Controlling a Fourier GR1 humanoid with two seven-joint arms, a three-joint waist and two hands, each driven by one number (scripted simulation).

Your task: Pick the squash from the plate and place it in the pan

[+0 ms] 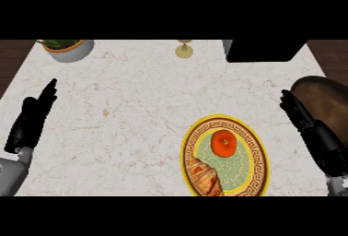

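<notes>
Both hands are open, fingers straight: my left hand [31, 122] rests at the left edge, my right hand [312, 131] is by the pan [327, 92]. The squash [223, 143] sits on the plate [257, 138], just beside the croissant [206, 177]. I'd reach in with the right and curl round the squash without nudging the pastry.

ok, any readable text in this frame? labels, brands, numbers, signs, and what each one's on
None: no readable text in the head view.
plate: the rim carries a patterned ornamental band, not lettering.
black box: blank face, no label.
plant pot, glass, pan: plain, no markings visible.
</notes>
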